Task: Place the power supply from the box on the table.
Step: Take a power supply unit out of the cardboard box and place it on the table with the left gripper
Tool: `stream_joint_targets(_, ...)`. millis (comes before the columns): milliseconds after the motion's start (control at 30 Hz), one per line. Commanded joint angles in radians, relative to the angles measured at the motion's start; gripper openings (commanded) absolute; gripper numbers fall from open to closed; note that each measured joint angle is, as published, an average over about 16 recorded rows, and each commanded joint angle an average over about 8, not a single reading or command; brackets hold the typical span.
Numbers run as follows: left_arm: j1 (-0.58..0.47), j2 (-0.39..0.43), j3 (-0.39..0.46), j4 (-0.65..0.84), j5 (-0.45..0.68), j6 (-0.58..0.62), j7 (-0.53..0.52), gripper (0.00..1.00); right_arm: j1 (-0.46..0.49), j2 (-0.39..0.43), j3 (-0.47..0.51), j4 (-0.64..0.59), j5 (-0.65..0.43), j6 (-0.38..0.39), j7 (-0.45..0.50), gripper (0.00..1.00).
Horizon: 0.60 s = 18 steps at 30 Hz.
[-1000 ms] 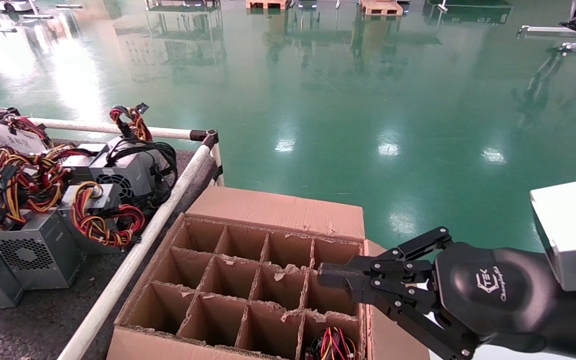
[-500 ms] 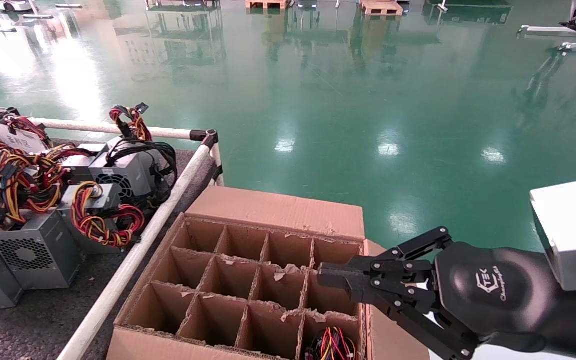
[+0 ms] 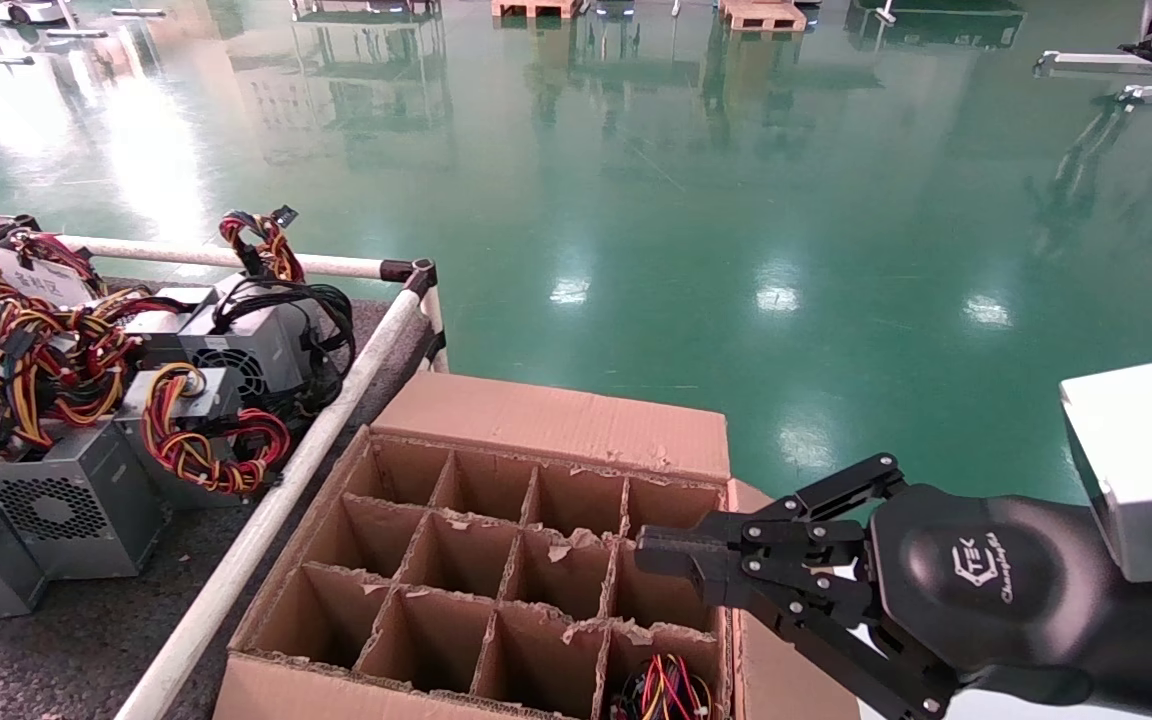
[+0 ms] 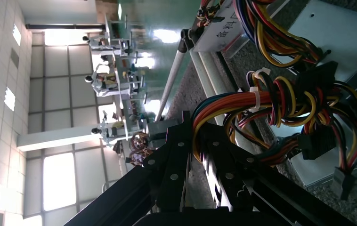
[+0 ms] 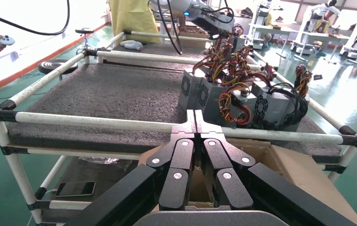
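I am at the putting-down step. My left gripper (image 4: 193, 126) is out of the head view. It is over the table (image 3: 86, 640), which stands just left of the box (image 3: 556, 415). Its fingers (image 4: 177, 146) are clenched on the bright wires of the power supply (image 4: 280, 94). The red, yellow and orange wires run right in between them. So the power supply is out of the box and down at the table, in among the other supplies (image 3: 66, 500) that stand there, left of the box. I cannot tell which grey case belongs to the wires I hold, or if that case rests flat on the table. My right gripper (image 3: 648, 552) hangs over the right side of the box, above the cells. Its fingers are pressed together with nothing in them. I think the next move is for my left fingers to let go of the wires and lift straight up, slowly, so no loop catches on me and drags the power supply along. In the box, the near right corner cell holds one more bunch of wires (image 3: 664, 690). The other cells that I can see into look bare. My right gripper is close to that cell, but it would have to spread its fingers first.
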Motion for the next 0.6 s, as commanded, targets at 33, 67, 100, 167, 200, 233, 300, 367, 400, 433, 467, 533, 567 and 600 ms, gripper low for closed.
stream_joint_targets(33, 0.007, -0.001, 0.000, 0.000, 0.001, 0.002, -0.006, 0.00, 0.000, 0.000, 0.000, 0.000, 0.000, 0.000, 0.000, 0.00)
stream_joint_targets(67, 0.011, -0.002, -0.001, 0.000, 0.001, 0.003, -0.010, 0.00, 0.000, 0.000, 0.000, 0.000, 0.000, 0.000, 0.000, 0.00)
stream_joint_targets(100, 0.015, -0.003, -0.001, 0.000, 0.001, 0.004, -0.013, 0.00, 0.000, 0.000, 0.000, 0.000, 0.000, 0.000, 0.000, 0.00)
stream_joint_targets(167, 0.021, -0.005, -0.002, 0.001, 0.001, 0.006, -0.019, 0.03, 0.000, 0.000, 0.000, 0.000, 0.000, 0.000, 0.000, 0.00)
stream_joint_targets(200, 0.024, -0.006, -0.002, 0.001, 0.001, 0.006, -0.022, 0.13, 0.000, 0.000, 0.000, 0.000, 0.000, 0.000, 0.000, 0.00)
stream_joint_targets(233, 0.027, -0.006, -0.003, 0.001, 0.001, 0.007, -0.025, 0.25, 0.000, 0.000, 0.000, 0.000, 0.000, 0.000, 0.000, 0.00)
stream_joint_targets(300, 0.032, -0.007, -0.003, 0.001, 0.002, 0.007, -0.031, 0.50, 0.000, 0.000, 0.000, 0.000, 0.000, 0.000, 0.000, 0.00)
stream_joint_targets(367, 0.036, -0.008, -0.003, 0.001, 0.002, 0.008, -0.036, 0.75, 0.000, 0.000, 0.000, 0.000, 0.000, 0.000, 0.000, 0.00)
stream_joint_targets(400, 0.037, -0.009, -0.003, 0.001, 0.002, 0.008, -0.038, 0.88, 0.000, 0.000, 0.000, 0.000, 0.000, 0.000, 0.000, 0.00)
stream_joint_targets(433, 0.039, -0.009, -0.003, 0.001, 0.003, 0.008, -0.041, 0.97, 0.000, 0.000, 0.000, 0.000, 0.000, 0.000, 0.000, 0.00)
stream_joint_targets(467, 0.041, -0.010, -0.002, 0.001, 0.004, 0.008, -0.044, 1.00, 0.000, 0.000, 0.000, 0.000, 0.000, 0.000, 0.000, 0.00)
stream_joint_targets(533, 0.043, -0.011, -0.001, 0.000, 0.005, 0.008, -0.050, 1.00, 0.000, 0.000, 0.000, 0.000, 0.000, 0.000, 0.000, 0.00)
stream_joint_targets(567, 0.044, -0.011, 0.000, -0.001, 0.006, 0.008, -0.053, 1.00, 0.000, 0.000, 0.000, 0.000, 0.000, 0.000, 0.000, 0.00)
stream_joint_targets(600, 0.045, -0.011, 0.000, -0.001, 0.007, 0.008, -0.056, 1.00, 0.000, 0.000, 0.000, 0.000, 0.000, 0.000, 0.000, 0.00)
